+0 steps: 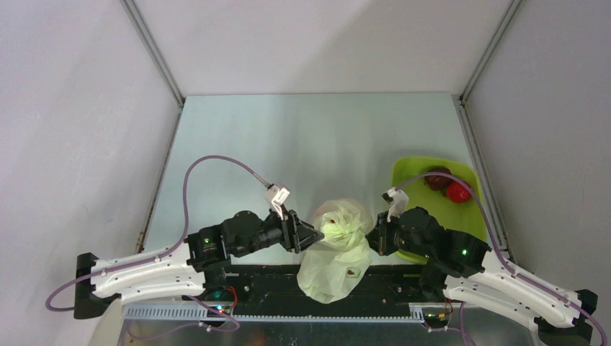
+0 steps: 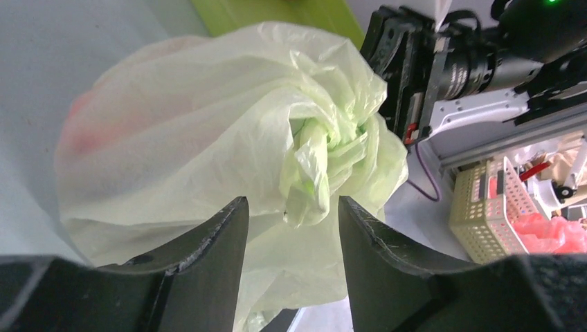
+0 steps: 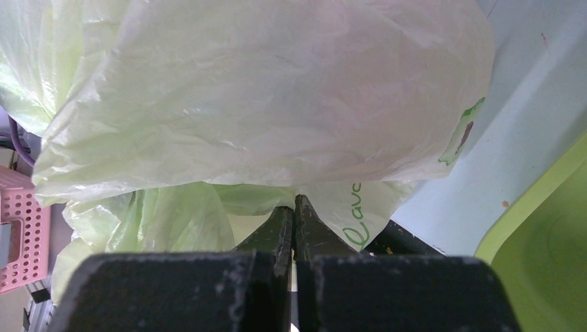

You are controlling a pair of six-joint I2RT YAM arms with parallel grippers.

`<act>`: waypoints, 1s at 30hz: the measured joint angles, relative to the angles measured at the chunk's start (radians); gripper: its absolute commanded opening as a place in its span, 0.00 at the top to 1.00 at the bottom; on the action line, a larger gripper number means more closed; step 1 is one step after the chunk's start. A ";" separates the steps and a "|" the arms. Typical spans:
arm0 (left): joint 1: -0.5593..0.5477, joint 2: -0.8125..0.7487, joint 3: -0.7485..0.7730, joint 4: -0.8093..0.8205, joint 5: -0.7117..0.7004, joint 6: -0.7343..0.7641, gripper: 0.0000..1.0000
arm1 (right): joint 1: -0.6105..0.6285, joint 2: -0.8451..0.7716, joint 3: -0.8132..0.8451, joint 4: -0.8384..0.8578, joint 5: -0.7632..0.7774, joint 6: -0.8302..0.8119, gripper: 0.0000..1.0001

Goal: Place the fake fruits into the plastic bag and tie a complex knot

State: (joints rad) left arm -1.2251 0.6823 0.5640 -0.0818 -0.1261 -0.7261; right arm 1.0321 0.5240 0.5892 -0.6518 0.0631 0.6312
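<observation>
The plastic bag point(image 1: 335, 263) of pale crinkly film sits between my two grippers at the near table edge. Its top is bunched into a twisted knot point(image 2: 320, 142) with a short tail hanging down. My left gripper point(image 2: 291, 207) stands open, and the tail hangs between its fingertips without touching either one. My right gripper point(image 3: 295, 204) is shut, with bag film point(image 3: 277, 104) pinched at its tips on the bag's other side. A reddish blur point(image 2: 83, 131) shows through the film. Two fake fruits, one red point(image 1: 458, 192) and one dark maroon point(image 1: 436, 178), lie in the tray.
The lime-green tray point(image 1: 418, 173) sits at the right, just behind my right arm point(image 1: 432, 241). A cream basket point(image 2: 484, 200) and a pink basket point(image 3: 21, 235) stand beyond the near edge of the table. Grey walls enclose the table on three sides.
</observation>
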 measured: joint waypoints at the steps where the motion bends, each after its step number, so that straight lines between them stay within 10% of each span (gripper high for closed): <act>1: -0.008 0.012 0.003 -0.007 -0.003 -0.001 0.45 | 0.000 0.000 0.000 0.000 0.000 0.000 1.00; 14: -0.051 0.103 0.022 0.014 -0.027 -0.037 0.45 | 0.000 -0.013 0.000 -0.001 0.000 0.000 1.00; 22: -0.055 0.123 0.035 0.013 -0.069 -0.068 0.89 | 0.000 -0.023 0.000 -0.003 0.002 0.000 1.00; 30: -0.056 0.106 0.050 -0.061 -0.131 -0.077 1.00 | 0.000 -0.027 0.000 -0.013 0.035 0.000 1.00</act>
State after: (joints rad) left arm -1.2808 0.7887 0.6140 -0.1432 -0.2573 -0.8028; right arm 1.0321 0.4965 0.5892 -0.6643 0.0986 0.6312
